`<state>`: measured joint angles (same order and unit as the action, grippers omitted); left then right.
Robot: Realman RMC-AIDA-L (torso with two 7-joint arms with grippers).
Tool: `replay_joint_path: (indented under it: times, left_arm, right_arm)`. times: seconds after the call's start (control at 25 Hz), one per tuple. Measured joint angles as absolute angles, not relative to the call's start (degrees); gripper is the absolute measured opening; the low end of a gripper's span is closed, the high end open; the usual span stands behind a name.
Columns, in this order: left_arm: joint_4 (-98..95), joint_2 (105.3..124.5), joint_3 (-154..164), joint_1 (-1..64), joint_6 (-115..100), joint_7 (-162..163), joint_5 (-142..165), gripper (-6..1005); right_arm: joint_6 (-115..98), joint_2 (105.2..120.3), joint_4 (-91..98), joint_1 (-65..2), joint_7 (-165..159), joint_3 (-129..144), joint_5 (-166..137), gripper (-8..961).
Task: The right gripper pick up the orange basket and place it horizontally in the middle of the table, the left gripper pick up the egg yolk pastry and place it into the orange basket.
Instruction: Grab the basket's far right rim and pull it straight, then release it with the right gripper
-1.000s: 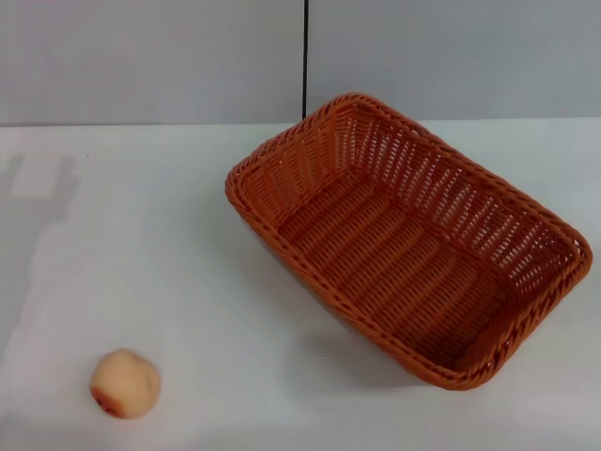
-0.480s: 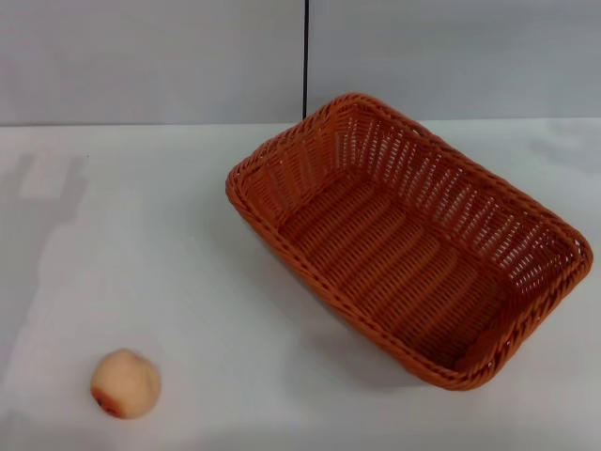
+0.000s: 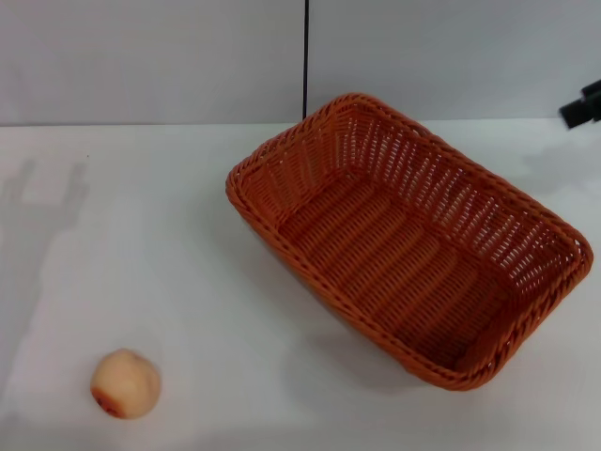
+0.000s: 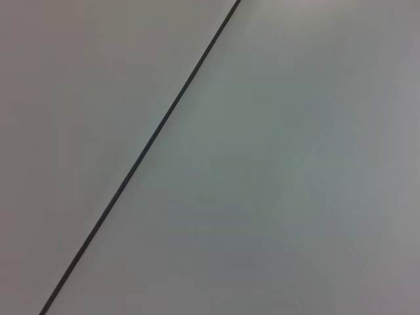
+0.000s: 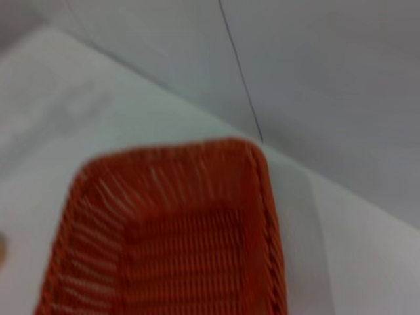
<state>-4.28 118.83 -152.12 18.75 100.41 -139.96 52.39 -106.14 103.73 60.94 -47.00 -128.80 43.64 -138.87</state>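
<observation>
My right claw (image 3: 584, 105) shows only as a black tip at the far right edge of the table (image 3: 169, 244), up in the air beyond the basket's far right side. So little of it is in view that I cannot tell whether its fingers are spread or pressed together. It touches nothing.

The orange basket (image 3: 404, 235) sits on the right half of the table, turned at a slant, one corner pointing to the far edge and its long side running down toward the near right corner. It stands on its base, open side up, with nothing inside. From my right wrist I look down on one short end of the basket (image 5: 177, 230), with bare table around it and the wall behind.

The egg yolk pastry (image 3: 125, 383) lies near the near left corner of the table, well apart from the basket, its reddish spot low on its near side.

My left claw is out of sight; my left wrist sees only a pale wall with a dark seam (image 4: 141, 156).
</observation>
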Motion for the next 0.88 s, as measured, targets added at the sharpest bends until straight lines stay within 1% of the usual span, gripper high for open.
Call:
replay_joint_path:
  times: [0.16,0.24,0.64,0.72,0.76,0.84,0.88]
  left_arm:
    - [-4.4,118.82,-152.0,18.6,100.6,-140.0,52.4,789]
    - [-4.4,118.82,-152.0,18.6,100.6,-140.0,52.4,788]
    - [-4.6,118.82,-152.0,18.6,100.6,-139.9,52.4,786]
    - [-4.6,118.82,-152.0,18.7,100.6,-139.9,52.4,786]
    - [-4.6,118.82,-152.1,18.8,100.6,-139.9,52.4,786]
    - [-4.6,118.82,-152.1,18.9,100.5,-139.9,52.4,785]
    - [-4.6,118.82,-152.1,18.9,100.4,-139.9,52.4,785]
  right_arm:
    - [-102.8,107.22,60.8,-48.9,-129.0,45.8,-145.3,605]
    - [-102.2,108.23,60.3,-49.5,-129.0,46.6,-146.4,604]
    - [-98.3,109.98,55.2,-51.8,-129.1,51.7,-147.9,599]
    - [-97.4,110.53,54.0,-52.2,-129.1,52.2,-148.4,598]
    - [-97.4,110.53,54.0,-52.2,-129.1,52.2,-148.4,597]
    - [-96.9,111.21,53.5,-52.4,-129.2,52.6,-148.9,596]
    - [-96.4,112.06,53.1,-52.5,-129.4,53.5,-150.0,596]
